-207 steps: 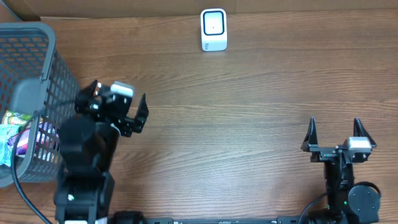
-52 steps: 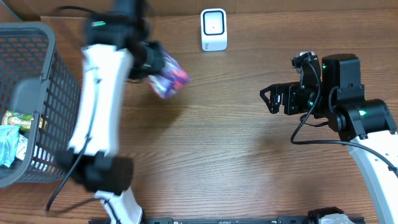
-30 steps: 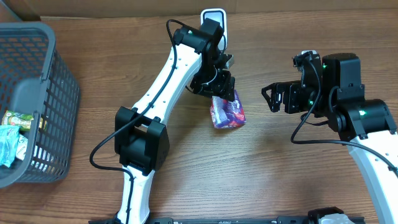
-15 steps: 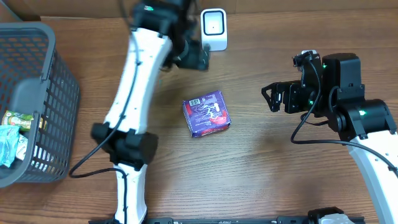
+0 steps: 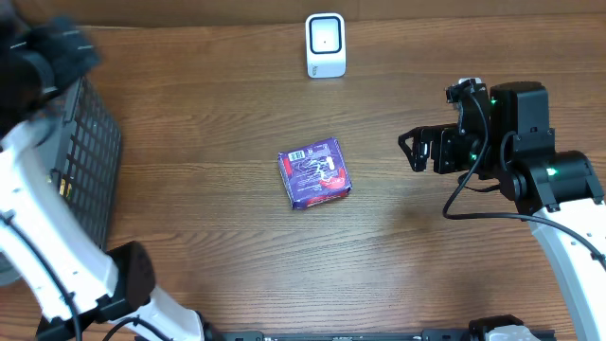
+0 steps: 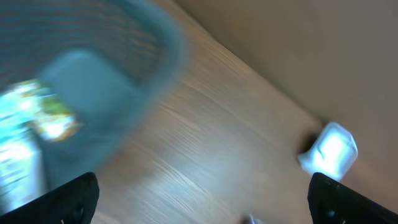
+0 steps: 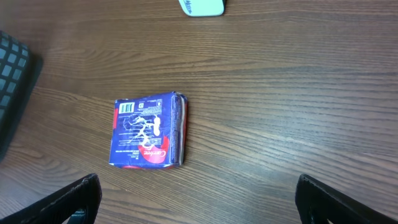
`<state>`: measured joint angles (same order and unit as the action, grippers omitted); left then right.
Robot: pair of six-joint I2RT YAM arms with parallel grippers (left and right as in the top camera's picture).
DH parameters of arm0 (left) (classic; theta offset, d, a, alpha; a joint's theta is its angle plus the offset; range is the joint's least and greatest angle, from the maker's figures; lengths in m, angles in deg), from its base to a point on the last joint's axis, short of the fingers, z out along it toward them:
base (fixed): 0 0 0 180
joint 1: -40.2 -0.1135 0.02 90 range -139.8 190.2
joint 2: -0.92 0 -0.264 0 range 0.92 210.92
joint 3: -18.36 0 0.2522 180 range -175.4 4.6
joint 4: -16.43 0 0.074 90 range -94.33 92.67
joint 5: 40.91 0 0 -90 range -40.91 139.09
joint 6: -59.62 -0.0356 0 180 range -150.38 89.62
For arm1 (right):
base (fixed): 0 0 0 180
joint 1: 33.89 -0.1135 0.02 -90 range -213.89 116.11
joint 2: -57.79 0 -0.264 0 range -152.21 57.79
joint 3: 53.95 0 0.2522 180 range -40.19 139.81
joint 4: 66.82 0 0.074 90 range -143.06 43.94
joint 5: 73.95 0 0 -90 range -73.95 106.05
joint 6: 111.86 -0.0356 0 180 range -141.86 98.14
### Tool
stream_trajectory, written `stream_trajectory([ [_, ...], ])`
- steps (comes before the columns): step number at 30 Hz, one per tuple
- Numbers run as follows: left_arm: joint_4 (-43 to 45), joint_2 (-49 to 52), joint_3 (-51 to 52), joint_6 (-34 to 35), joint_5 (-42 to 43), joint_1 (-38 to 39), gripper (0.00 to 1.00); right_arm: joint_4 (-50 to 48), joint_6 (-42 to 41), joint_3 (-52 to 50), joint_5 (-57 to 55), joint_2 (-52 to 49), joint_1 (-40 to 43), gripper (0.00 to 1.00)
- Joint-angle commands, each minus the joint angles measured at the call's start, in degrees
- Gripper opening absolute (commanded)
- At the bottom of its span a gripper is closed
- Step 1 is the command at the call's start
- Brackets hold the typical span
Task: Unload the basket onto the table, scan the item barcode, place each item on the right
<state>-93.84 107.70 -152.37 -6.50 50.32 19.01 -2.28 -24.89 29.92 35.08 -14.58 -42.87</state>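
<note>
Our right pincer (image 7: 202,198) gapes empty; the packet (image 7: 148,130) lies just ahead of it, barcode up. We should grip its edges, barcode uncovered, towards the scanner (image 7: 203,6) beyond. Our left pincer (image 6: 208,198), blurred, seems open.

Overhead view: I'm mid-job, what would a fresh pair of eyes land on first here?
The purple packet lies alone mid-table with its barcode label facing up, apart from both grippers. Beyond it, the white scanner stands at the far edge. At the left edge the left arm is a blur over the grey basket, while the right gripper hangs open to the packet's right.
</note>
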Motion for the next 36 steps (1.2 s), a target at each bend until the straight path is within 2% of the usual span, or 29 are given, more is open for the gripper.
stream_trajectory([
  [1,-0.3,-0.3,1.1,5.6,0.0,-8.7,0.98,-0.1,-0.2,1.5,-0.5,0.2,0.4,1.0],
  [5,-0.3,-0.3,9.1,8.2,-1.8,-16.0,0.98,-0.1,-0.3,1.5,-0.5,0.2,0.4,1.0],
  [9,0.4,0.0,19.0,12.5,-5.0,-19.7,0.98,-0.1,-0.2,1.5,-0.5,0.2,0.4,1.0],
  [11,2.4,0.4,24.6,12.6,-5.3,-21.0,0.98,0.0,-0.2,1.6,-0.3,0.2,0.4,1.0],
  [23,24.0,0.8,54.4,12.5,-7.8,-24.3,1.0,1.9,-0.2,1.5,0.3,0.2,0.4,1.0],
  [31,31.8,0.8,71.3,12.1,-19.9,-24.6,1.0,2.5,-0.2,1.5,0.3,0.2,0.4,1.0],
  [36,36.5,0.8,77.6,12.1,-20.8,-25.2,1.0,2.5,-0.2,1.5,0.3,0.2,0.4,1.0],
])
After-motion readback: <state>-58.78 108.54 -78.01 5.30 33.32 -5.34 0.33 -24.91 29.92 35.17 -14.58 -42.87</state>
